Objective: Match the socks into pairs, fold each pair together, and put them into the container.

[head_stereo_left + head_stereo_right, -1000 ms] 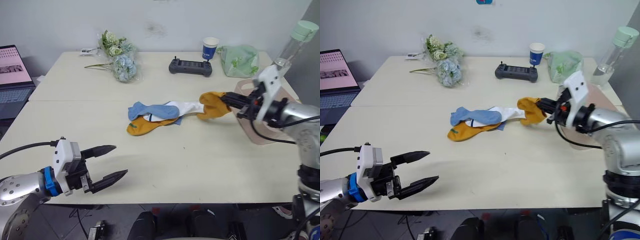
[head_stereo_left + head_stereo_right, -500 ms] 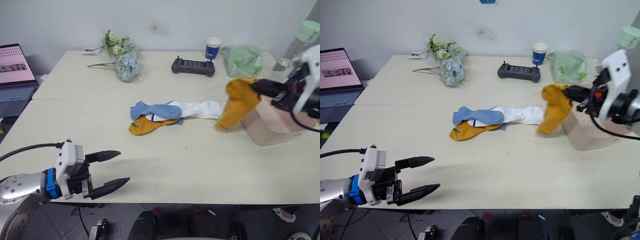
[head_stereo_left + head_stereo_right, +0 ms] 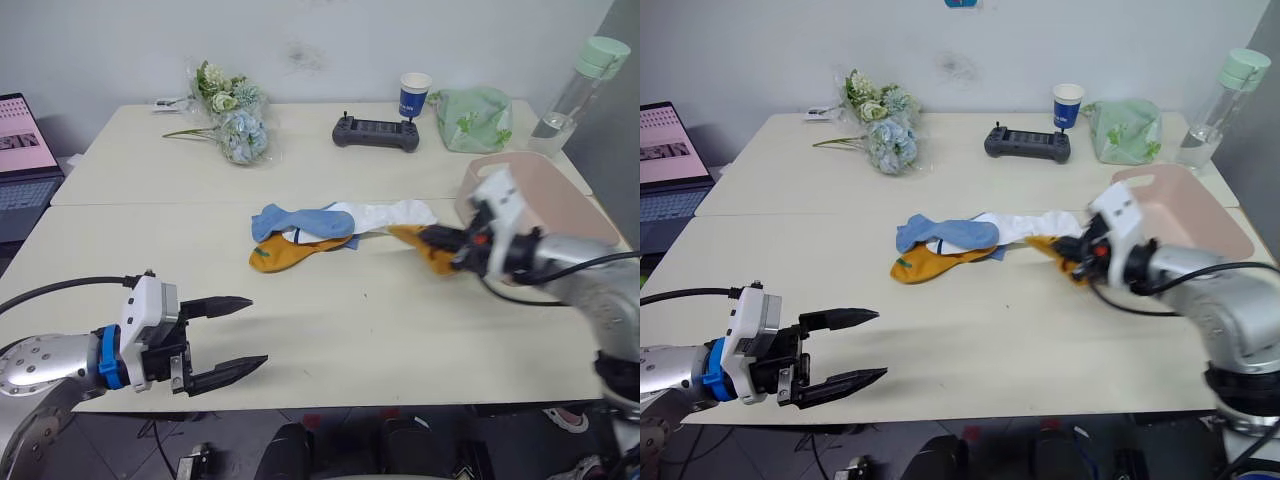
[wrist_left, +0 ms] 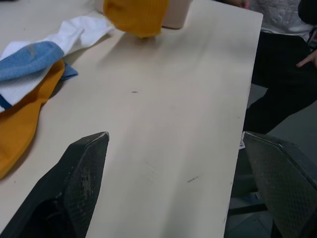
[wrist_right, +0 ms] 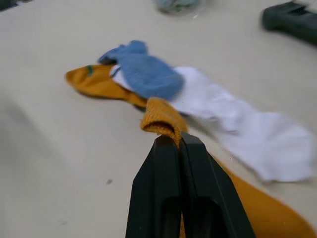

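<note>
Table (image 3: 330,330) cream, sock heap mid. Your R gripper (image 5: 171,141) clenched on 1 mustard sock (image 3: 428,246), low beside heap (image 3: 315,228), likely to lay it by its match. L gripper (image 3: 225,338) spread, idle. Pink container (image 3: 545,195) far R.

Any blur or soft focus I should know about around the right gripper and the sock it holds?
Left eye view: the right gripper and its mustard sock are smeared by motion, while the sock pile is crisp. Right wrist view: the black fingers shut on the sock's cuff are fairly sharp, but the white sock behind is soft. Left wrist view: the mustard sock is hazy.
</note>
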